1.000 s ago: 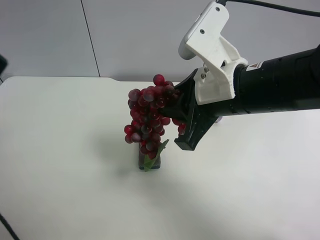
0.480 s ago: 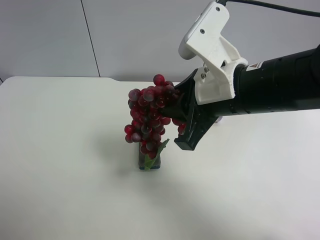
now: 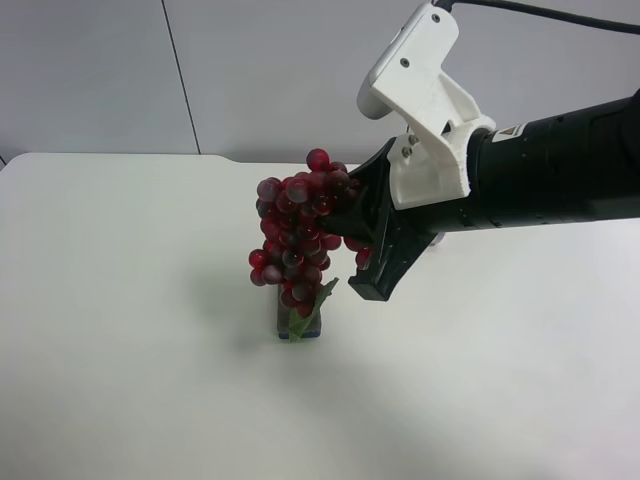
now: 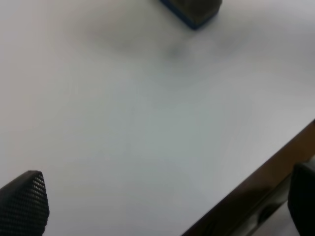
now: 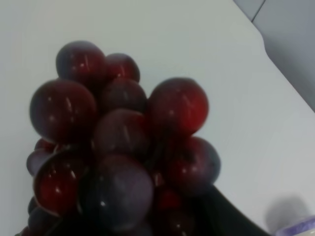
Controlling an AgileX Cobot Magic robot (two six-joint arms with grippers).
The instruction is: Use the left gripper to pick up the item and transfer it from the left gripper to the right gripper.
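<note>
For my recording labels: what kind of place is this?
Probably a robotics lab or test bench: a white table, plain grey wall panels, and a black robot arm with a white wrist block, its right gripper shut on a bunch of dark-red artificial grapes.

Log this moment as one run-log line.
right gripper: shut on grape bunch, held clear of table | left gripper: open, empty | dark block: on table

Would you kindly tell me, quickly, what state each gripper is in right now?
Left gripper: open, with nothing between its fingers.
Right gripper: shut on the bunch of grapes.
</note>
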